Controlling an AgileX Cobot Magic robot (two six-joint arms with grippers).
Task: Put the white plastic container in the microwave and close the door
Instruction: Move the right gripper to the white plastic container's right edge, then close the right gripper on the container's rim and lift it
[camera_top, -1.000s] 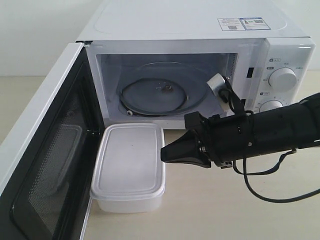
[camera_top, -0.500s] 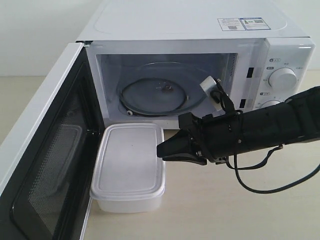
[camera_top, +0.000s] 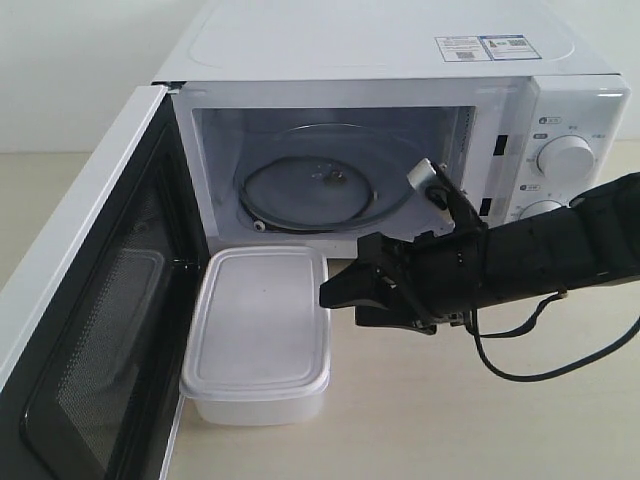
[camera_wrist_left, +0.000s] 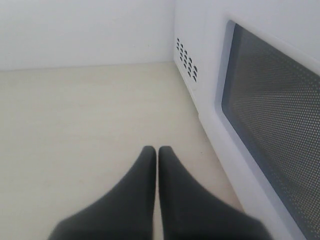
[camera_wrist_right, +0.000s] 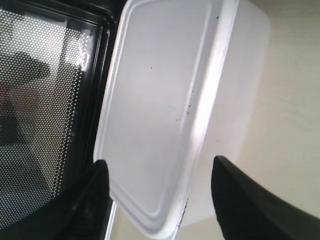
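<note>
The right gripper (camera_top: 338, 303), jaws wide apart, hovers just beside the white plastic container (camera_top: 262, 325), likely to straddle it. The container sits outside the microwave (camera_top: 400, 60), beside the open door (camera_top: 90, 300).

light: bright, even | shadows: soft | blur: left claw (camera_wrist_left: 153, 152) soft up close

Stickers (camera_top: 481, 47) atop microwave (camera_top: 330, 40) seem illegible.
</note>
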